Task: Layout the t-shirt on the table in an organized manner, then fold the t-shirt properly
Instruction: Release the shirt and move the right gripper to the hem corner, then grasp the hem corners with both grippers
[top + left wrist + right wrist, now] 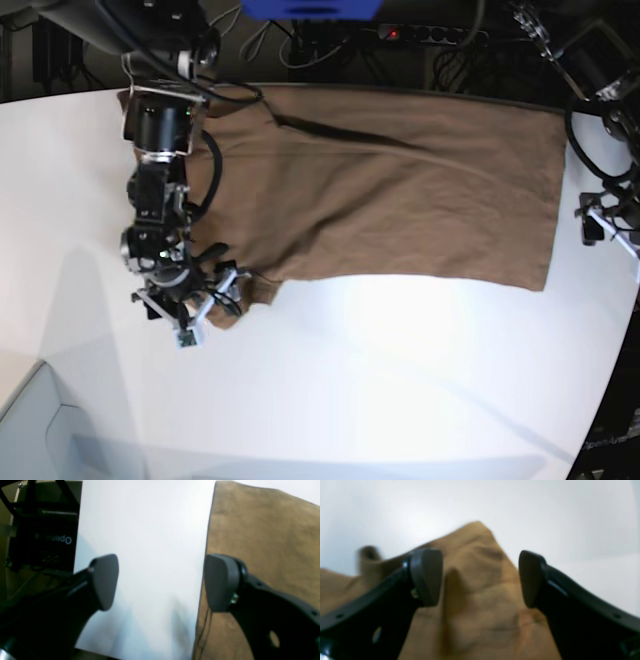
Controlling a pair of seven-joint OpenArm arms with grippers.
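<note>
1. One garment is in play: the plain tan-brown short-sleeved cloth t-shirt (pixel 400 210) lies across the far half of the large smooth white desk (pixel 400 380), its body spread fairly flat, with a long crease running across the upper part.
2. One corner of it, at the base view's left and nearest the camera, is bunched into a rumpled peak (pixel 475 562) rather than lying flat. The opposite side runs as a straight edge (pixel 207 542) down the desk.
3. The right tool (pixel 480 577) hangs directly over that rumpled corner with its jaws spread wide, cloth visible between the pads but not pinched; it holds nothing.
4. The left tool (pixel 161 582) is also wide and empty, sitting just beside the shirt's straight edge, one pad over bare desk and the other over the cloth margin.
5. Judged from this, the layout step is in hand and not finished: most of the shirt is spread, but the bunched corner needs flattening, and no fold has been made.
6. The next move likely calls for the right tool to lower onto the peak, close on a single layer and draw it outward until flat.
7. The left tool could pin or grip its edge so the shirt does not slide along.
</note>
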